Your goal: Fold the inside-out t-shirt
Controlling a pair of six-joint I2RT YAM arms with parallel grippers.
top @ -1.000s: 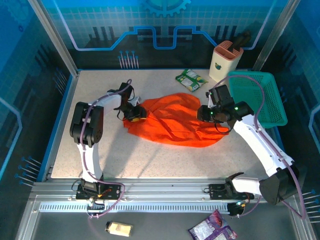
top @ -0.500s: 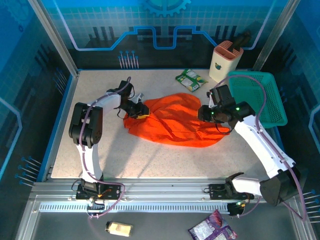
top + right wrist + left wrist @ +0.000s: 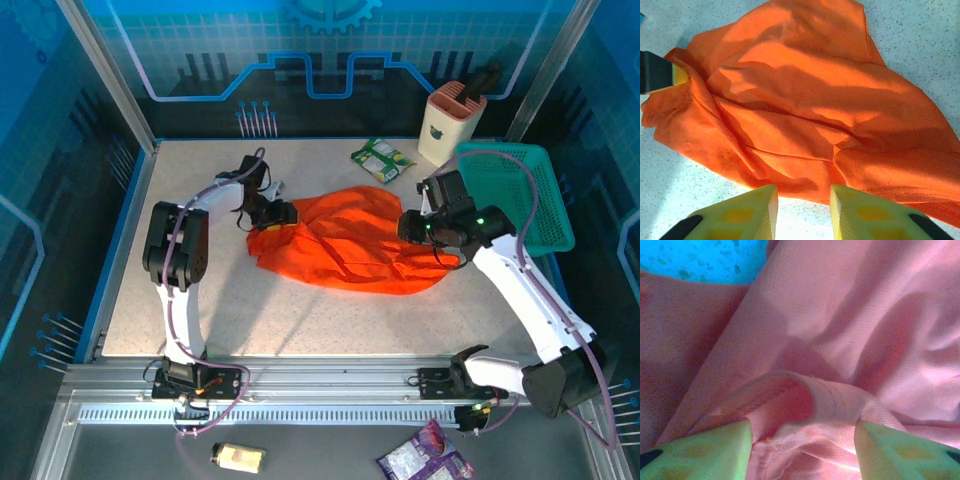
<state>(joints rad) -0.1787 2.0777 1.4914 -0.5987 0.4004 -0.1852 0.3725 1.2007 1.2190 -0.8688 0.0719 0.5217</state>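
Nearest, below the counter's front rail, lay two packets: one pale yellow packet (image 3: 238,458) and one purple packet (image 3: 427,464). On the speckled counter (image 3: 300,320) there was one orange t-shirt (image 3: 340,250), a wrinkled heap about the middle, stretched from side to side between the two arms. The left claw (image 3: 800,452) sat at the heap's left end. Its two green fingertips (image 3: 700,450) stood well apart, and a raised fold of the cloth bulged loosely between them rather than being pinched. The right claw (image 3: 802,210) hung at the shirt's right end, its two yellow fingers (image 3: 740,215) partly open over the cloth's edge and bare counter, with hold of nothing. Farther back, one green packet (image 3: 382,158) lay just beyond the shirt, apart from it. At the far right stood one beige holder (image 3: 448,125) with a dark thing sticking out of its top. Just beside it, along the counter's right edge, sat one teal mesh basket (image 3: 520,200).
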